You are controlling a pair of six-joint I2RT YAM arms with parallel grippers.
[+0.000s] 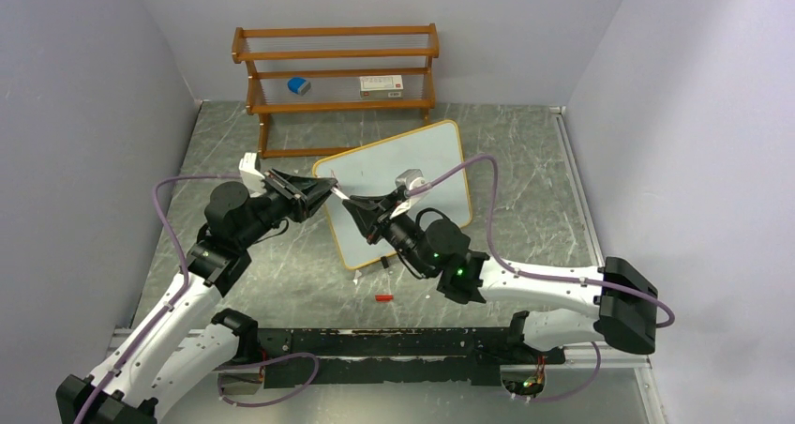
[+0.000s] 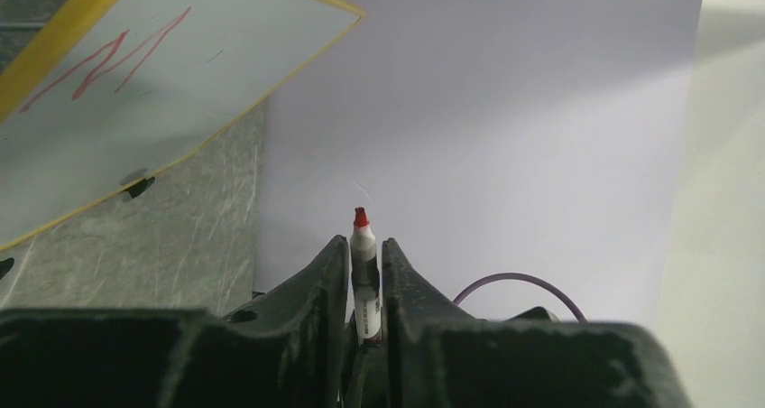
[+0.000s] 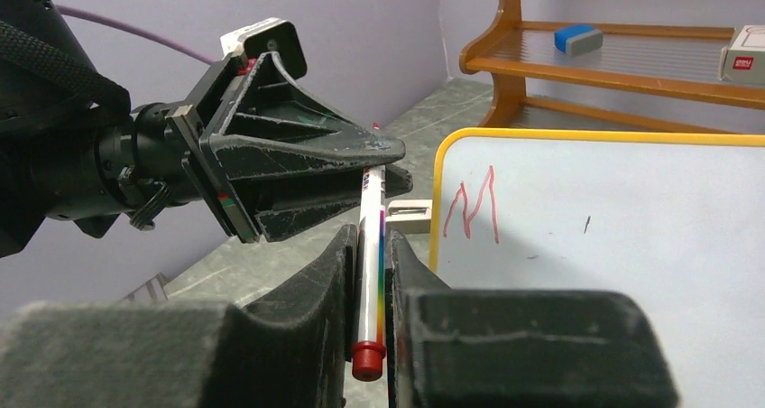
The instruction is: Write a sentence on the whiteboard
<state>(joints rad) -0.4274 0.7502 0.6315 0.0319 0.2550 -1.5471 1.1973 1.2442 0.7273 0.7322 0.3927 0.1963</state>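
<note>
Right wrist cam: right gripper (image 3: 372, 238) & left gripper (image 3: 397, 166) both clamp red marker (image 3: 372, 211) nr whiteboard (image 3: 613, 264).

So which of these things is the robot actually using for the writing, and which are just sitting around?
In use: the whiteboard, with a red scribble on it; the red marker, gripped by both the left gripper and the right gripper.
Lying about: the wooden shelf rack; the blue eraser and white box on it; a small red piece on the table.

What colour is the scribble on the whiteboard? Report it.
Red scribble, clearest in right wrist view.
</note>
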